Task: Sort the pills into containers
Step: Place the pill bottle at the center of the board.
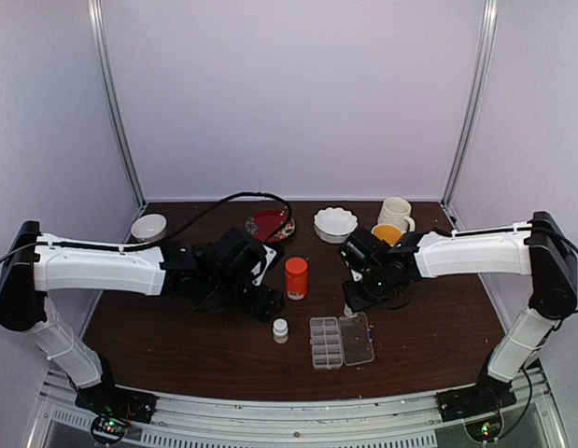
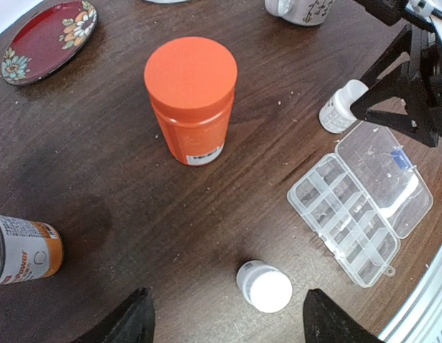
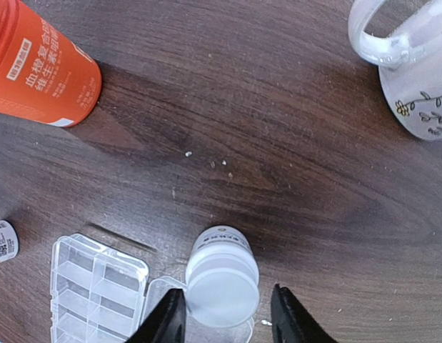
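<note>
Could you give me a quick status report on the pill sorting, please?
Left pincer open, empty. Right pincer open, straddling white bottle by pill box. Box lid open, few pills loose on table. Nothing blocking.

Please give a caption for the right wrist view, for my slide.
Right end effector flanks a white bottle near the open pill box; tiny pills dot the table.

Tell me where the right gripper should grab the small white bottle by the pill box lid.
Grip the white bottle around its round cap, coming straight down from above: it stands upright, and the right gripper straddles it, one finger on each side.
</note>
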